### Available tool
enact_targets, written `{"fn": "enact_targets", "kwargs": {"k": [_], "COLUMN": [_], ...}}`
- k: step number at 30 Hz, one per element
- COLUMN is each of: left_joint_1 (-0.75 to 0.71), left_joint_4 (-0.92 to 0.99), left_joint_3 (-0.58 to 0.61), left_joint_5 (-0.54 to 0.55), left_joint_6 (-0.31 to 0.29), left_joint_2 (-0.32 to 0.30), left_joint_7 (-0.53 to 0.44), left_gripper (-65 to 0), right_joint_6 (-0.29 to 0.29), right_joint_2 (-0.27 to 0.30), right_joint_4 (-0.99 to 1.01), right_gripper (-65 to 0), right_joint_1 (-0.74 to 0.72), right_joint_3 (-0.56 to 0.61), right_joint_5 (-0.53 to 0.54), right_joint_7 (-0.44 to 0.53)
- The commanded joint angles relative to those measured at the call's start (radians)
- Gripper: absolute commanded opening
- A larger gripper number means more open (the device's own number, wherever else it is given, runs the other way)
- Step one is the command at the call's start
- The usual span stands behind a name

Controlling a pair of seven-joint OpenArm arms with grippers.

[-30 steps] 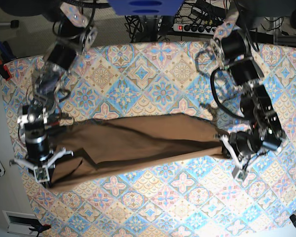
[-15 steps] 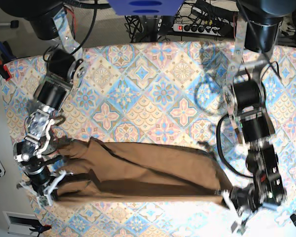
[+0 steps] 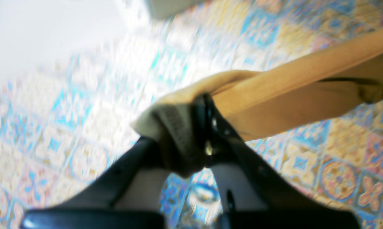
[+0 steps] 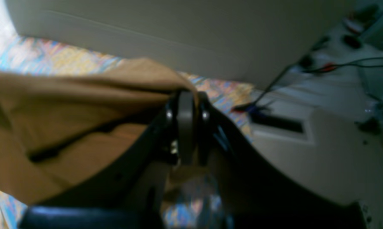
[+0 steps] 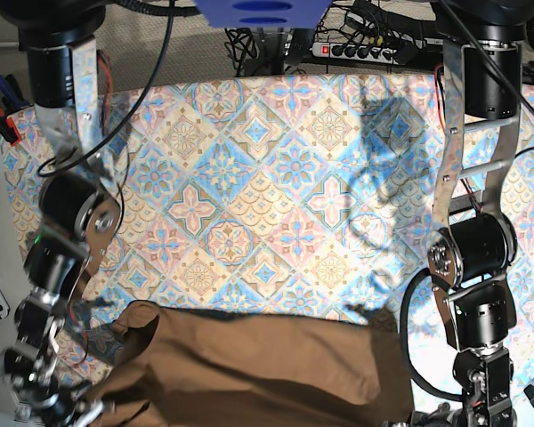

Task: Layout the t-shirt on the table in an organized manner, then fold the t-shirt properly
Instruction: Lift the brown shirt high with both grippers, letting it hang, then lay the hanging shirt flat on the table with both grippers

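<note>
Since a second ago the t-shirt (image 5: 249, 369) has been carried above the table toward the bottom of the base view. Left jaws (image 3: 194, 127) and right jaws (image 4: 186, 127) remain clamped on its ends.

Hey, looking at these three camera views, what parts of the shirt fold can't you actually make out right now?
- Base view: the t-shirt's lower part and both grippers are cut off by the bottom edge.
- Left wrist view: motion blur smears the table; which part of the shirt the left gripper pinches is unclear.
- Right wrist view: dim and blurred; the right gripper and its own arm cover the fabric beneath.
- The neck tag shows in no view.
</note>
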State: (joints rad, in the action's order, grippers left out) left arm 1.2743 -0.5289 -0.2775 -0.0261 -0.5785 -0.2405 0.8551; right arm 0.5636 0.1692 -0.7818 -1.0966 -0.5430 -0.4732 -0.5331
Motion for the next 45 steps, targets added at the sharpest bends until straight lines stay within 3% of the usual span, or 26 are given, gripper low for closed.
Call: {"fn": "enact_targets", "kwargs": {"k": [1,7,12,17,19,22,25,29,33,38,45], "left_joint_1": [0.035,0.035,0.035,0.035,0.035,-0.152,-0.377,-0.631,-0.864,-1.045,-1.263], "left_joint_4": [-0.013,-0.015,-0.015,-0.036,-0.129,-0.42,-0.739,-0.974,-1.123,-1.229,-1.361], "left_joint_3": [-0.001,0.005,0.005,0.005,0.005,0.007,0.01,0.06,0.062,0.059,0.044], "left_joint_5": [0.004,-0.004,0.005,0.004,0.004,-0.001,0.007,0.007,0.008,0.039,0.062], "left_joint_6": [0.005,-0.002,-0.007,-0.12,-0.12,-0.12,-0.12,-0.12,-0.12,-0.12,-0.12], "left_joint_2": [-0.023,-0.024,-0.055,-0.063,-0.063,-0.056,-0.032,-0.013,-0.006,0.007,0.008], "left_joint_7": [0.0,0.057,0.068,0.184,0.238,0.336,0.431,0.462,0.459,0.458,0.456], "left_gripper": [-65.0,-65.0,-65.0,-65.0,-65.0,-65.0,-65.0,-65.0,-65.0,-65.0,-65.0], "right_joint_6": [-0.001,-0.001,0.003,0.051,0.051,0.052,0.052,0.052,0.051,0.048,0.049], "right_joint_2": [-0.004,-0.003,-0.004,-0.004,-0.004,-0.004,-0.006,-0.006,-0.009,-0.009,-0.036], "right_joint_4": [-0.015,-0.026,-0.207,-0.399,-0.465,-0.565,-0.618,-0.623,-0.626,-0.632,-0.646], "right_gripper": [-65.0,-65.0,-65.0,-65.0,-65.0,-65.0,-65.0,-65.0,-65.0,-65.0,-65.0], "right_joint_1": [-0.086,-0.104,-0.098,0.114,0.186,0.261,0.396,0.534,0.703,0.838,0.987], "right_joint_3": [0.007,-0.002,-0.002,-0.006,-0.006,-0.018,-0.081,-0.107,-0.108,-0.139,-0.259], "right_joint_5": [0.034,0.034,0.037,0.038,0.038,0.049,0.127,0.196,0.264,0.367,0.379], "right_joint_7": [0.06,0.055,-0.022,-0.101,-0.129,-0.144,-0.15,-0.15,-0.146,-0.144,-0.094]}}
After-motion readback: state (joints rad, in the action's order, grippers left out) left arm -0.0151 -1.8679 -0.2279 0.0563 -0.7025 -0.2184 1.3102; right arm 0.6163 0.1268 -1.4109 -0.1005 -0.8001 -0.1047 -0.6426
